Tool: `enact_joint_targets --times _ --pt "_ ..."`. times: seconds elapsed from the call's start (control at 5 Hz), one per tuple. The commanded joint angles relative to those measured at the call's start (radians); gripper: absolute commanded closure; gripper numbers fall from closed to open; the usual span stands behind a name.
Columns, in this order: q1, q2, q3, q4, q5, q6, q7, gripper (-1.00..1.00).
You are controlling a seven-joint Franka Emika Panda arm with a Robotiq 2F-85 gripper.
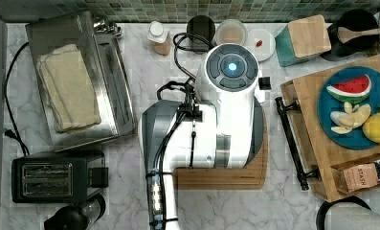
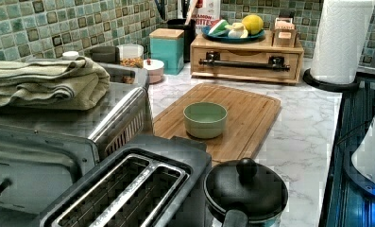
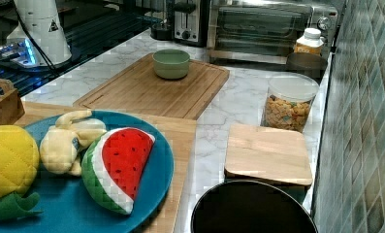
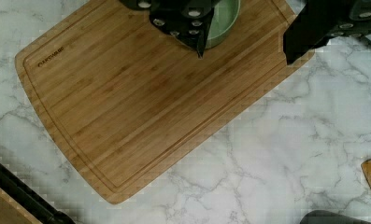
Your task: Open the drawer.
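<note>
our gripper (image 4: 244, 51) hangs with its fingers (image 4: 185, 23) spread apart and nothing between them, over the cutting board (image 4: 141, 102) and just beside the green bowl (image 4: 223, 21). the drawer (image 2: 246, 59) sits shut, well apart from our gripper, its black handle (image 1: 290, 139) facing the board.

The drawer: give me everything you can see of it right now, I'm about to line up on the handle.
The drawer is a light bamboo-wood box, shut. A thin black bar handle runs horizontally across its front on two black brackets. It sits on the marble counter by the tiled wall, beyond the cutting board. Its top carries a blue plate of plush fruit and a small tea box. Nothing grips it.
</note>
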State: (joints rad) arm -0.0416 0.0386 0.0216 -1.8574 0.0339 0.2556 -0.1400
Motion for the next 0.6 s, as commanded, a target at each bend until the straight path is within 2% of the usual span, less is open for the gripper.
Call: enact_joint_targets --times 0.2,0.4,0.6 --pt "-0.001 0.000 0.001 -0.008 0.007 0.009 0.000 -1.00" --pt "0.001 -0.020 0.002 -0.023 -0.041 -0.019 -0.037 -1.00" --pt "-0.020 -0.067 -0.007 -0.090 -0.056 0.022 -0.229 -1.00"
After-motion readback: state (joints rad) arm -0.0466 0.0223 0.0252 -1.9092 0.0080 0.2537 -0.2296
